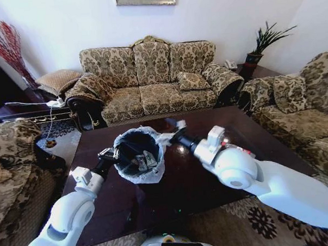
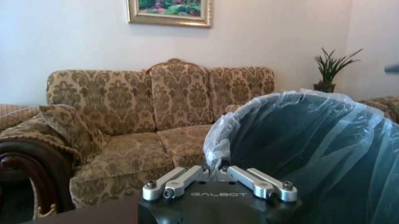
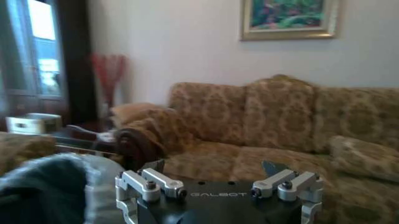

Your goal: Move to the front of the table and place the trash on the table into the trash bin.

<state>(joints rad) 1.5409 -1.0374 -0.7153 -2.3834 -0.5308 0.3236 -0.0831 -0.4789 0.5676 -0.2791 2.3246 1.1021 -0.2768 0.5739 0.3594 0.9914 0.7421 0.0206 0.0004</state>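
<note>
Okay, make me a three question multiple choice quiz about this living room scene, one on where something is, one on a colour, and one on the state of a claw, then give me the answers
1. Where is the trash bin?
A. On the floor by the sofa
B. At the table, tilted and gripped at its rim by the left claw
C. On the sofa cushions

2. What colour is the bin's liner?
A. Translucent white
B. Bright red
C. Solid green

3. What state is the right claw in?
A. Shut on a bottle
B. Shut on the bin rim
C. Open, holding nothing

Answers: 1 B, the head view shows the bin leaning over the dark tabletop with the left claw pinching the bagged rim; 2 A, a pale see-through bag folds over the black bin; 3 C, the right wrist view shows its fingers spread with nothing between them.
</note>
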